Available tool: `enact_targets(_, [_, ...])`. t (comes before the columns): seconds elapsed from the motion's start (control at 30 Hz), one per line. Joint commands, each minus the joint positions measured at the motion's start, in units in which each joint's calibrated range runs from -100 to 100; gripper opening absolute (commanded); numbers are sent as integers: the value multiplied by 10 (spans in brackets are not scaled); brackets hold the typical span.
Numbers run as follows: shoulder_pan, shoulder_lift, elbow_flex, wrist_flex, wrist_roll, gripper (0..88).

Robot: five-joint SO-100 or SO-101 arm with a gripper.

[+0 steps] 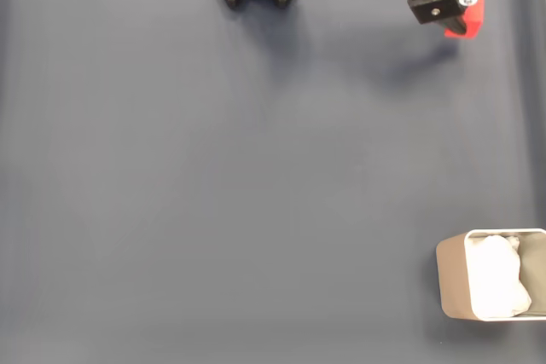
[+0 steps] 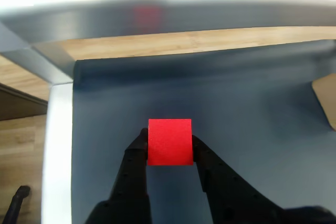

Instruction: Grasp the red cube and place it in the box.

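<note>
- The small bright red matte cube (image 2: 169,142) sits clamped between the black two-finger gripper (image 2: 169,148), apparently lifted off the dark blue-grey mat (image 1: 213,176) for carrying.
- In the fixed view, the cube is at upper right; the beige-white round-cornered box (image 1: 452,274) waits at lower right, well apart.
- The jaws are closed to cube width, fingers touching opposite faces.

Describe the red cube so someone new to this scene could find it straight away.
In the fixed view, look across the dark blue-grey mat to its top right corner, far from the box at the bottom right. There the gripper pinches the red cube, the only bright red thing.
</note>
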State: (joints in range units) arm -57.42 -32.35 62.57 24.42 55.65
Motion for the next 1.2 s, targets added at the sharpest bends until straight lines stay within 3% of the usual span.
enact_targets(0.0, [43, -26, -38, 7, 9, 22])
enact_targets(0.5, [159, -33, -102, 47, 11, 22])
enact_targets(1.17, [211, 122, -320, 52, -5, 26])
